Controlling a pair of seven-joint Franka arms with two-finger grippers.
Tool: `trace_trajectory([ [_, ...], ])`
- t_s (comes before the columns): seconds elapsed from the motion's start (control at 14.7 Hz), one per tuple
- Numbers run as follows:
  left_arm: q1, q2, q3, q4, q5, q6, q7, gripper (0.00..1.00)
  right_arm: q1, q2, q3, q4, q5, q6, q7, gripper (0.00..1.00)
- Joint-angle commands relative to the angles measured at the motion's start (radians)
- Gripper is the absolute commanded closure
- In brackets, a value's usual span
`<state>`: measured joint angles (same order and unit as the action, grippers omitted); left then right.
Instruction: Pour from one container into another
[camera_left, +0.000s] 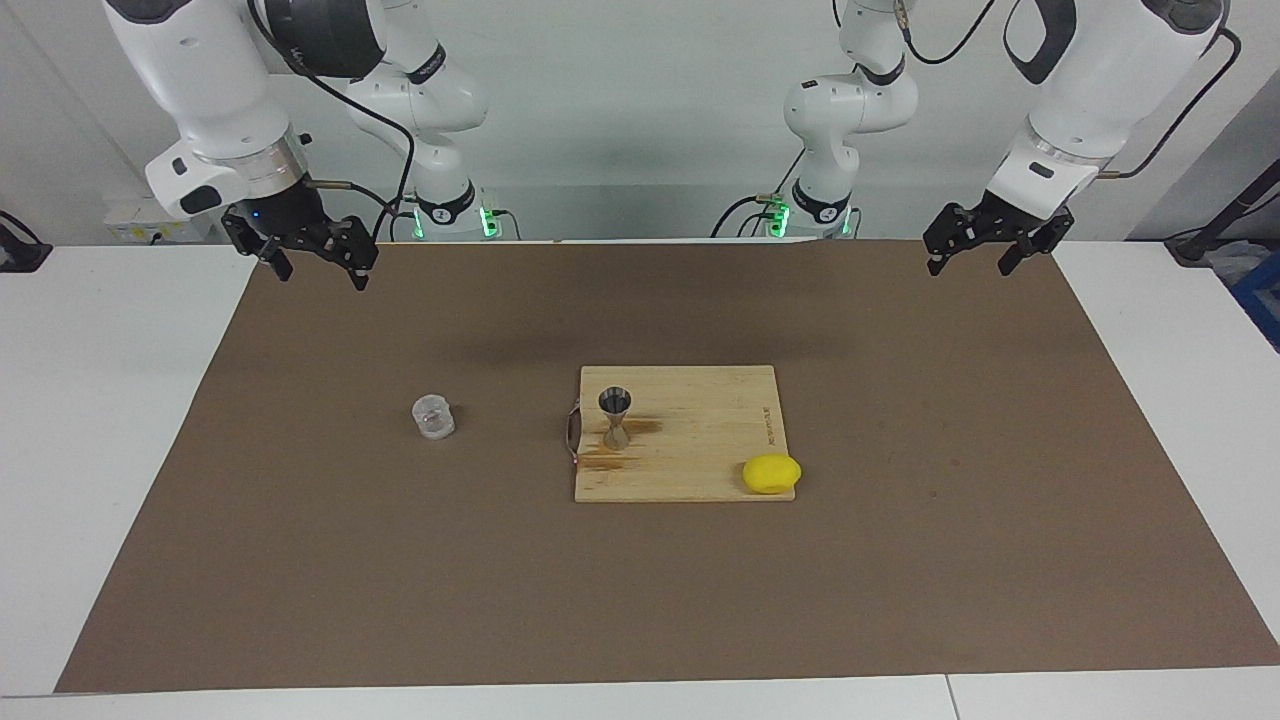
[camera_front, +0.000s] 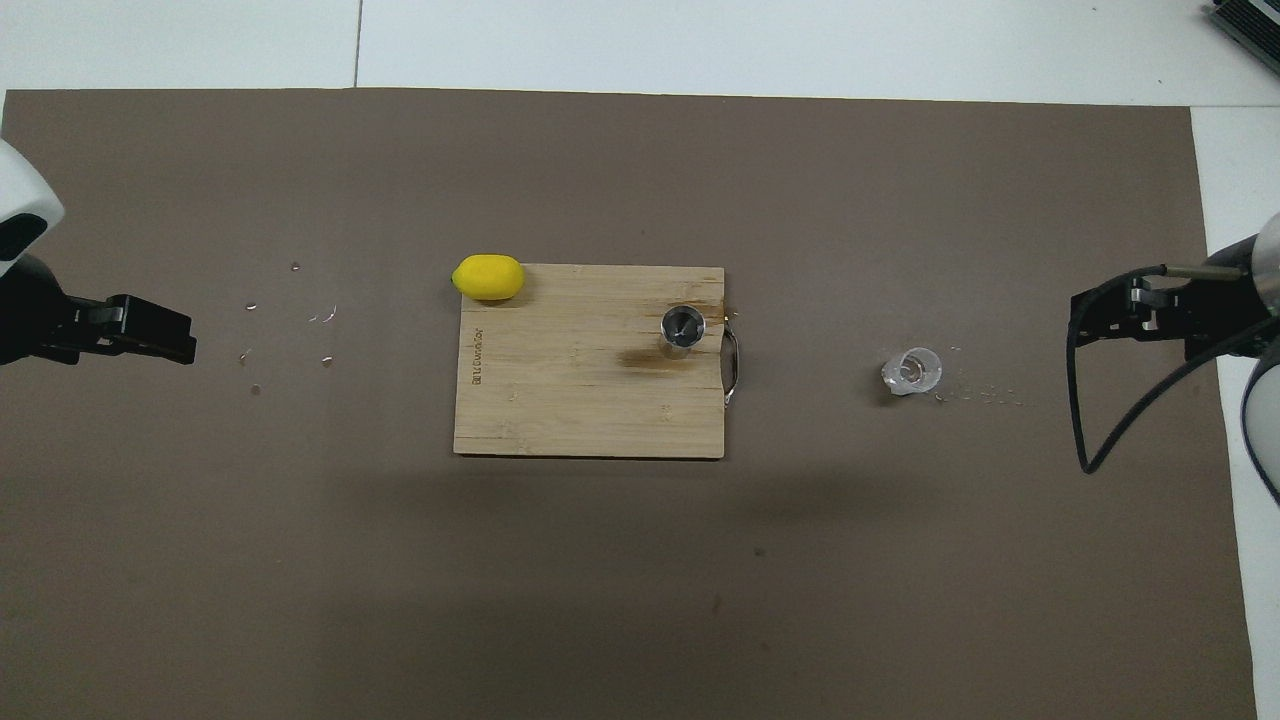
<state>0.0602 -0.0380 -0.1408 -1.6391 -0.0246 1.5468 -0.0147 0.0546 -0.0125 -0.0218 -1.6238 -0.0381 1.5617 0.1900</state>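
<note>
The small clear cup stands upright on the brown mat, toward the right arm's end of the table. The steel hourglass jigger stands upright on the wooden cutting board, at the board's handle side facing the cup. My right gripper hangs open and empty in the air over the mat's edge at its own end, well apart from the cup. My left gripper waits open and empty over the mat at the left arm's end.
A yellow lemon-like lump rests at the board's corner farthest from the robots, toward the left arm's end. Dark wet stains mark the board beside the jigger. Small droplets or flecks dot the mat near the cup and near the left gripper.
</note>
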Motion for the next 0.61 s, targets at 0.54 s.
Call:
trace_trajectory([
  [0.54,0.012,-0.017,-0.006,-0.010,0.014,-0.013,0.015,0.00,-0.006,-0.027,0.005,-0.041,0.010,0.012,-0.023,0.00],
])
